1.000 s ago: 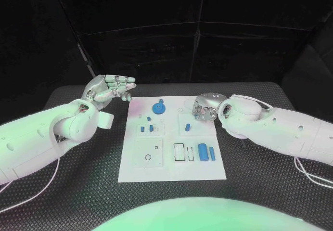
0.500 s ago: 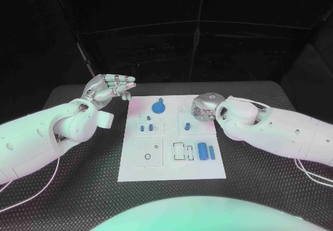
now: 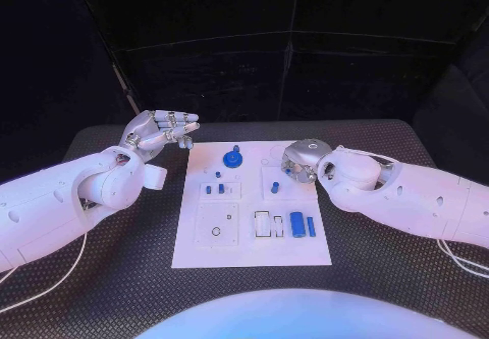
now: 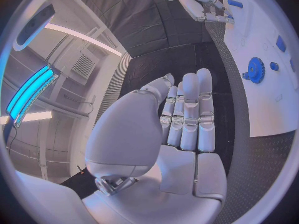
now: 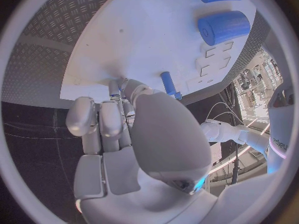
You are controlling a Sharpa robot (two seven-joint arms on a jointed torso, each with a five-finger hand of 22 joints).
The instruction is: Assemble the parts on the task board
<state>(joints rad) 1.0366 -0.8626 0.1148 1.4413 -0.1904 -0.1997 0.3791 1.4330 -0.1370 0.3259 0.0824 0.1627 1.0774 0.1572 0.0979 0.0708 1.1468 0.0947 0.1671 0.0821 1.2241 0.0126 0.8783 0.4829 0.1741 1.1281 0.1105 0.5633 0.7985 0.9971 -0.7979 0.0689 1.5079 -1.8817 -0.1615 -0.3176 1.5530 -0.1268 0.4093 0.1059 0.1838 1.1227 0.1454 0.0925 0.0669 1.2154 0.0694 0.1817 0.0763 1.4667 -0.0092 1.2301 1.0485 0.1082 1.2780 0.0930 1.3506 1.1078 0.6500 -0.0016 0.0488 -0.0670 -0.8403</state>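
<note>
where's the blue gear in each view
Head view: the blue gear sits near the far end of the task board, beside the raised left robot hand.
Left wrist view: the gear lies on the board at the circle's edge, past the fingertips.
Right wrist view: I can't make it out.
Shared landmark: the white task board itself.

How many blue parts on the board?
7: gear far-middle; dot and two pegs just nearer; one peg by right robot hand; cylinder and rod near-right. Others may hide under it.

Dim, dark backdrop; task board (image 3: 255, 233) glares pale; wrist views bend strongly at the rim
</note>
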